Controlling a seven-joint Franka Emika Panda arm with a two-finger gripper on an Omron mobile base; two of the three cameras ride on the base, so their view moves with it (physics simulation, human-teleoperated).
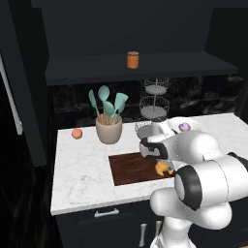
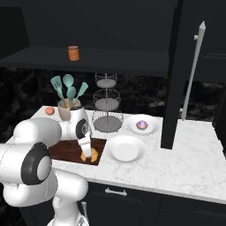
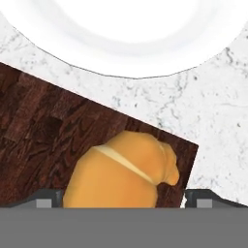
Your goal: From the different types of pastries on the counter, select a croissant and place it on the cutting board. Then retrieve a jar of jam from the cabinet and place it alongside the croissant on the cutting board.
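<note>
The gripper (image 3: 124,199) stands spread wide, one fingertip on either side of the croissant (image 3: 123,172), gripping nothing; whether the tips touch the pastry cannot be told. The croissant lies between them on the cutting board (image 3: 43,131), near the board's corner. In the base views the gripper's fingers cover part of the croissant. Just beyond the gripper an empty white plate (image 2: 125,149) sits on the tabletop (image 2: 194,150), cut off in the hand view. Farther off are a purple-topped pastry (image 2: 142,124), a wire tiered rack (image 2: 107,106), a utensil pot (image 1: 109,130) and a peach-coloured fruit (image 1: 76,133). Well above, the jar of jam (image 1: 132,59) stands on the cabinet (image 1: 145,65) shelf.
</note>
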